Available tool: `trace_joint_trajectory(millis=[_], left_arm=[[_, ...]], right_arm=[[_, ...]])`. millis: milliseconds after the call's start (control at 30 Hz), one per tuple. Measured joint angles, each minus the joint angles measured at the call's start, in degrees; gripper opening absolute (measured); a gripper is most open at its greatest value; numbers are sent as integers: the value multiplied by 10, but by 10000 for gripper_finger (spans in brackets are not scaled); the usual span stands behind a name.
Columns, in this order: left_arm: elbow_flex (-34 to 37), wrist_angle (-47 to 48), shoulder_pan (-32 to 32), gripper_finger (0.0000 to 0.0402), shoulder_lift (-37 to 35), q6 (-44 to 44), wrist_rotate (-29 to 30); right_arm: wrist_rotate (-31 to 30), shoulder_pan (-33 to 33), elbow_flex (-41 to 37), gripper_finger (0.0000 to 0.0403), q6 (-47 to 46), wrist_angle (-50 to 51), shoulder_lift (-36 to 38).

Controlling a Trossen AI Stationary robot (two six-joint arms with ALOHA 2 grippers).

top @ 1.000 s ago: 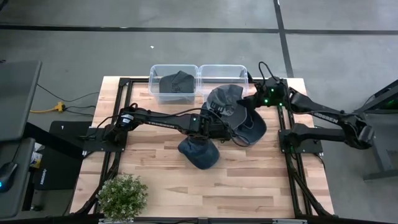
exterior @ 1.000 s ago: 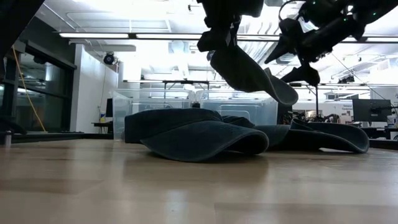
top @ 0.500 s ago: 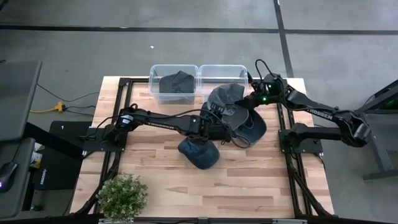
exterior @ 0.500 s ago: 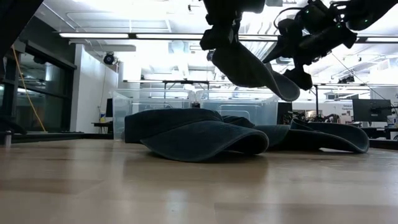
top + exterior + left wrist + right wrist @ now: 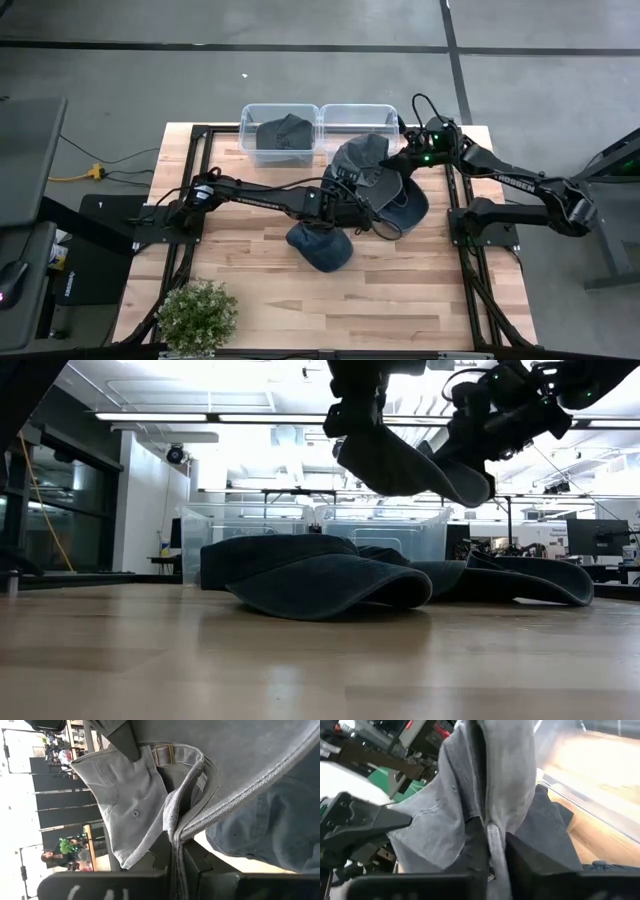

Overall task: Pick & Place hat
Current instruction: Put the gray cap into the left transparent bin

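A grey hat [image 5: 362, 160] hangs in the air between my two grippers, near the table's far edge and just in front of the clear bins; the low view shows the hat [image 5: 410, 465] well above the table. My left gripper [image 5: 345, 192] is shut on its near-left side. My right gripper [image 5: 398, 160] is closing on its right side. In the left wrist view the hat's inside and its strap buckle [image 5: 162, 754] show. My left gripper pinches the hat's stitched rim edge [image 5: 176, 837] between its two fingers, coming from the table's left. The cloth there is gathered into a fold, and the hat is lifted clear. My right gripper is closing on a fold of the hat's cloth [image 5: 492, 827] between its two fingers, coming from the table's right and slanting down. That end of the hat [image 5: 462, 482] is lifted clear.
Two dark hats lie on the table under and beside the held one: one hat [image 5: 320, 247] toward the near side, the other hat [image 5: 408, 207] to the right. Two clear bins stand at the far edge; the left bin [image 5: 250, 118] holds a hat. A potted plant [image 5: 198, 312] stands near left.
My right gripper has moved toward the table's left onto the hanging hat and is closing on its right end. The hat, which hung slanting down from my left gripper, now lies more level between the two grippers.
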State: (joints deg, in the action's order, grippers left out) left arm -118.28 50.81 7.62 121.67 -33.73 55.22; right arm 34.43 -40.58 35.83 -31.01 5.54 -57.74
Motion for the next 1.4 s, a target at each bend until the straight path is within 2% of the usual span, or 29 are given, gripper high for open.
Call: trace_joint_trajectory(millis=[67,267,667,1100,1400], left_arm=[[0,0,0,16,0,10,5],[0,-2,0,43,0,12,32],[0,-1,-1,48,0,19,70],[-2,84,-1,49,-12,199,71],[-67,111,-1,49,-12,279,83]], right_arm=[[7,0,0,14,16,0,0],[20,0,0,9,29,-2,0],[39,-10,0,7,42,-11,1],[75,-40,2,7,40,-39,1],[84,-40,8,7,19,-79,1]])
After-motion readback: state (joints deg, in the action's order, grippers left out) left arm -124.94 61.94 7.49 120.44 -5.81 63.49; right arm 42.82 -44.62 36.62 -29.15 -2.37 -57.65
